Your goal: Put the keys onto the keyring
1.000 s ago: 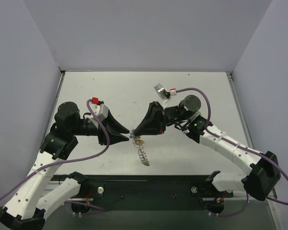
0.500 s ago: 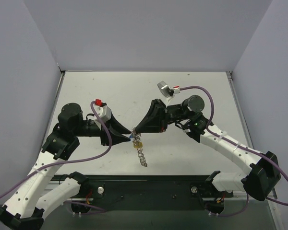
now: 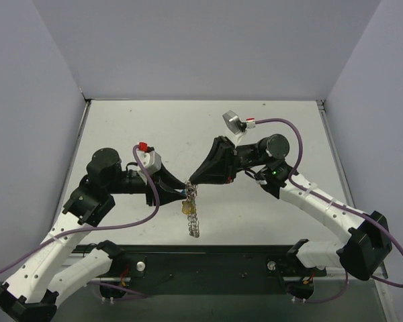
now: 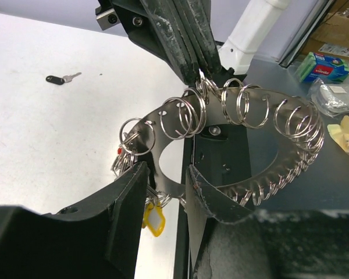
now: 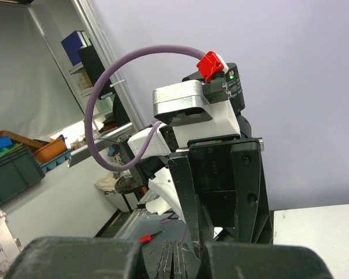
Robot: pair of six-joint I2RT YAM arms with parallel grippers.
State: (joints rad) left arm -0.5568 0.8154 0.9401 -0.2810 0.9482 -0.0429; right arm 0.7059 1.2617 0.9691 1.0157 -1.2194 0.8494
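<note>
Centre of the overhead view: the left gripper [image 3: 180, 192] is part open at the flat band of the keyring [image 3: 195, 227], which is dangling toward the lower edge. The right gripper [image 3: 192, 182], fingers pressed together, is apparently nipping one wire loop [image 4: 207, 87] on the rim. A yellow-headed key [image 4: 154, 213] is hanging beneath; a dark-headed key [image 4: 63, 78] is lying on the table [image 4: 35, 133], upper left of the left wrist view. Risk: once both grippers hold it, opposed pulling by the arms could deform the loop or wrench the ring free
</note>
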